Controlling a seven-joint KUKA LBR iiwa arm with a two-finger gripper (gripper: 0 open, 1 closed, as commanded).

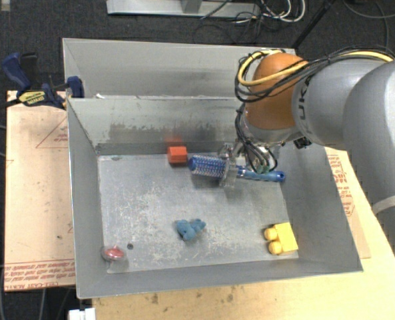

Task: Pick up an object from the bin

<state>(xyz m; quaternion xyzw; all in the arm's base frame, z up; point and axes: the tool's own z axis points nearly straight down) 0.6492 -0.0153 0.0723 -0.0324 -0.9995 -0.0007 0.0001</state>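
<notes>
My gripper is down at the back of the bin, right of the middle. It sits on the neck of a blue brush, between the bristle head on the left and the thin blue handle that sticks out to the right. The arm's wrist hides the grip itself. A small orange-red block lies just left of the brush head, against the back wall.
A blue crumpled lump lies on the floor near the front middle. A yellow toy piece is at the front right and a small pink thing in the front left corner. The arm comes in over the right rim.
</notes>
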